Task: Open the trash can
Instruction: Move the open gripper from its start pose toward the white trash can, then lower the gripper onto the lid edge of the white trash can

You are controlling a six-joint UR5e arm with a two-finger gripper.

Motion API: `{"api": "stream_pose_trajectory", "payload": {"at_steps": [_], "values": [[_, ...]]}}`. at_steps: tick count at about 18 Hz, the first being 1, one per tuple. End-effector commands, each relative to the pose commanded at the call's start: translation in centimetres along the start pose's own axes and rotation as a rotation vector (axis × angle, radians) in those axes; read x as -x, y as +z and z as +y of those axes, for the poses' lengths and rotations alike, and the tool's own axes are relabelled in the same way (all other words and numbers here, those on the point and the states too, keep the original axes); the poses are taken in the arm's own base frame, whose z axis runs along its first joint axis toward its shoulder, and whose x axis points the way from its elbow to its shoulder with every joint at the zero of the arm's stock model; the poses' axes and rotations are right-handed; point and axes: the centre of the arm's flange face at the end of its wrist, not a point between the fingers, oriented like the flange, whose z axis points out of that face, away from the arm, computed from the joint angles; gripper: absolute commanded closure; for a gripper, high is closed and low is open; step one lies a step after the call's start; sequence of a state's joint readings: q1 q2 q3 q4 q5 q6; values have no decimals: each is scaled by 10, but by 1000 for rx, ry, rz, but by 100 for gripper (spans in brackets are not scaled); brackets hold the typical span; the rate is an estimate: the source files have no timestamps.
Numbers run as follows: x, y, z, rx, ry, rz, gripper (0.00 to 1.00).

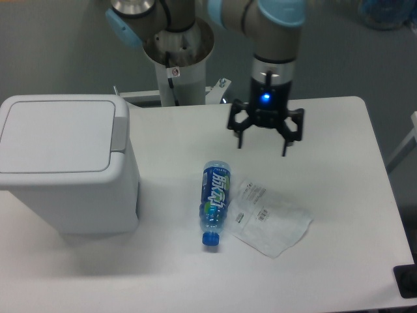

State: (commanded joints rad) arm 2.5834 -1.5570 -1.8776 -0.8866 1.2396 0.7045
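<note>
Tool hangs over the far middle of the desk, fingers spread wide, released, nothing between them. Pointing down at a tilt, blue light lit on the wrist.

Trash can sits well off to the tool's image-left and somewhat nearer the camera, at the left end of the desk. Well apart, no contact. Lid is down flat, so not opened yet.

Key relation: the push-bar runs along the can's right edge, the edge facing the tool. Its long axis goes near-to-far, roughly crosswise to the line from tool to can. So the nearest part of the can to the tool is the bar itself. Judgement: the move calls for travel to image-left and a bit toward the camera, then pressing down on the bar. Tool height against lid height cannot be told from this view.

Nearer the camera than the tool, between tool and front edge: a plastic bottle lying on its side, blue cap toward the camera, and a crumpled clear wrapper just beside it. Both lie off the straight path to the bar.
</note>
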Motion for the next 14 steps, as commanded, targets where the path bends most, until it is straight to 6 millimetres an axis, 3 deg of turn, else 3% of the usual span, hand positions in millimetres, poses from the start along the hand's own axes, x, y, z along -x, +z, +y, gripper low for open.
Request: {"api": "stream_pose_trajectory", "payload": {"at_steps": [5, 10, 14], "values": [[-53, -15, -20, -91, -75, 111, 0], [-77, -53, -27, -176, -184, 159, 0], [-81, -53, -28, -179, -235, 175, 0]]}}
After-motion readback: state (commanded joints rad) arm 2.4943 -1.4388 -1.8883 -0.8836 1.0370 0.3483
